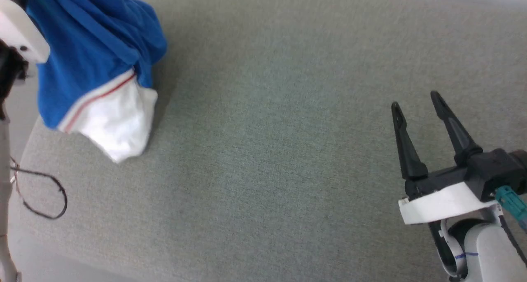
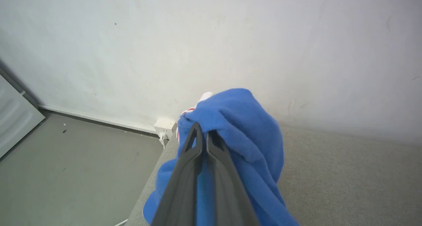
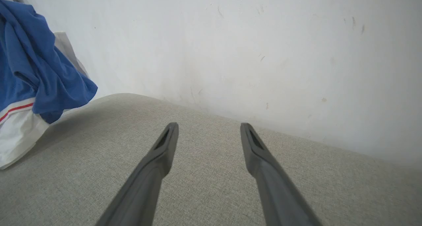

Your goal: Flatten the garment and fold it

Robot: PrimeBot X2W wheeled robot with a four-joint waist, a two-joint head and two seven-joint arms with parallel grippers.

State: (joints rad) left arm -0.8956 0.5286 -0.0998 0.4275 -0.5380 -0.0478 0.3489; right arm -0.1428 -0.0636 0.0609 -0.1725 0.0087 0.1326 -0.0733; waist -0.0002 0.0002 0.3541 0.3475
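The right gripper [image 1: 416, 99] has two long, matt black plastic fingers [image 1: 408, 150] that taper to narrow tips, each tip pierced by a slim slot. They spring from a blocky black base [image 1: 490, 166] with a curved white band [image 1: 440, 206] beneath it. A teal plug [image 1: 510, 199] sits at its side, a flat white ribbon cable [image 1: 445, 241] loops below, and the rounded pale grey forearm [image 1: 488, 249] carries a small blue pen mark [image 1: 467, 255]. The left gripper [image 2: 203, 129] has the same dark slotted fingers; the left arm's white angular cover [image 1: 18, 31] shows one dark screw hole [image 1: 23, 48] above black parts
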